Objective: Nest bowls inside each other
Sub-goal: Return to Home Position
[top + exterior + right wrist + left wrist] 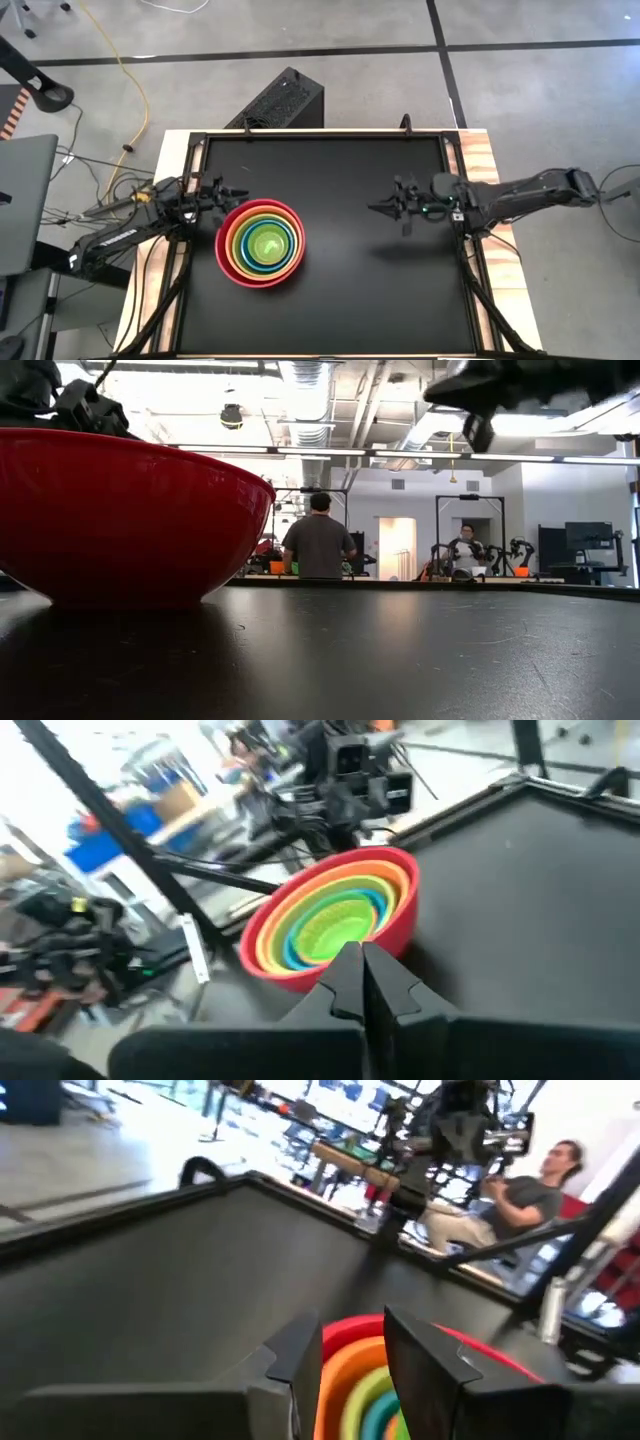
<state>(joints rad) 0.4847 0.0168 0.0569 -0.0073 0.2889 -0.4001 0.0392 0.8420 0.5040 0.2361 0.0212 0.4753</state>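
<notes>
The bowls [260, 243] stand nested in one stack on the left half of the black table: red outermost, then orange, yellow, lime-green and blue rings, with a bright green bowl in the middle. The red bowl's base [120, 595] rests on the table. My left gripper [237, 193] hovers open just beyond the stack's far-left rim, and the bowls [360, 1370] show between its fingers. My right gripper [374, 208] is shut and empty in the air over the table's right half. It points toward the stack [335, 915], well short of it.
The black tabletop has a raised dark frame [330, 135] around it. Bare table lies between the stack and my right gripper [358, 960], and along the near side. People stand and sit in the room beyond the far edge [320, 540].
</notes>
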